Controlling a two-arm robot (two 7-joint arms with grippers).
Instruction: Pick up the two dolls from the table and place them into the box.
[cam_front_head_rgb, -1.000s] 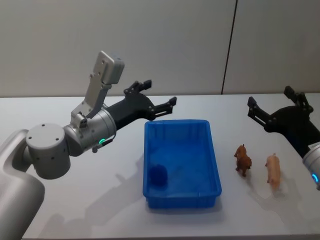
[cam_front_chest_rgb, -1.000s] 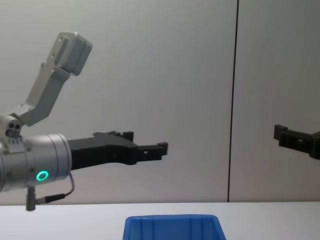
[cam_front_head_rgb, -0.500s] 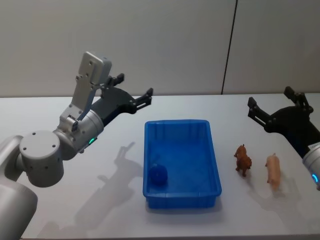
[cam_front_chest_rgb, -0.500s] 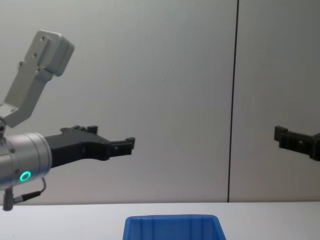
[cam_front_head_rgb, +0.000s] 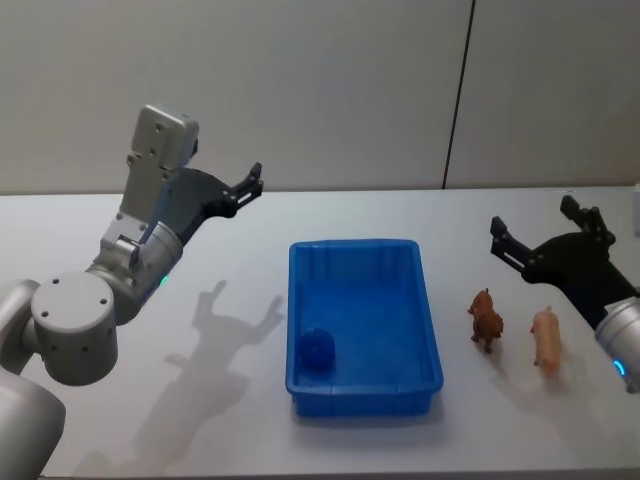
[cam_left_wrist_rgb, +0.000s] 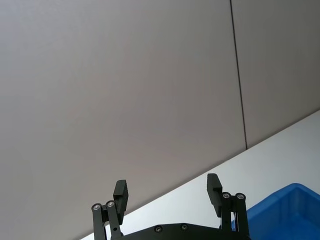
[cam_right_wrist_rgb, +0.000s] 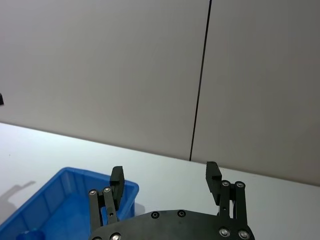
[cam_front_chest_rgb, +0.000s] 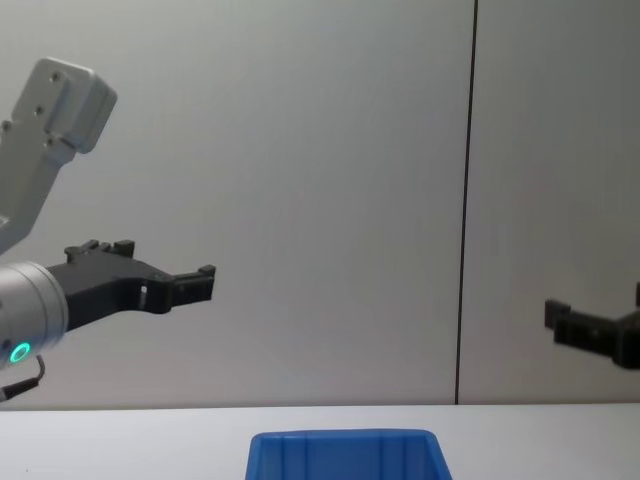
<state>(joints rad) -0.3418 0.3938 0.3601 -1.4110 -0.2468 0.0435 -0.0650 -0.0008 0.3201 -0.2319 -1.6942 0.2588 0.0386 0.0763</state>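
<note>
**Surface** (cam_front_head_rgb: 500, 430): white, flat, carrying all the items below.

**Blue bin** (cam_front_head_rgb: 355, 243): stood mid-surface, long axis running near to far. A dark blue rounded item (cam_front_head_rgb: 317, 348) lay in its near left corner; what it was could not be told.

**Brown animal figure** (cam_front_head_rgb: 486, 320): stood on its legs just right of the bin, apart from the wall. Long axis ran near to far and the head appeared to point to the near side.

**Pink pig figure** (cam_front_head_rgb: 546, 338): stood just right of the brown one, not touching it. Long axis likewise ran near to far, roughly parallel to its neighbour; the head end could not be told.

**Right pincer** (cam_front_head_rgb: 533, 218): spread wide and empty, raised above the surface beyond the two figures. The right wrist view (cam_right_wrist_rgb: 165, 172) confirmed the broad gap.

**Left pincer** (cam_front_head_rgb: 245, 185): also spread wide and empty (cam_left_wrist_rgb: 167, 185), held high over the far left of the surface, well apart from the bin, apparently idle.

**Step in hand (judged)**: right-arm approach to a first figure, neither one yet gripped.

**Handling note**:
- Both bodies were narrow across and long near to far, so the closing line should run left to right across the flanks.
- Descent should be centred over the trunk.
- The pair stood close together, so one finger must enter the gap between them cleanly or the neighbour could be toppled.
</note>
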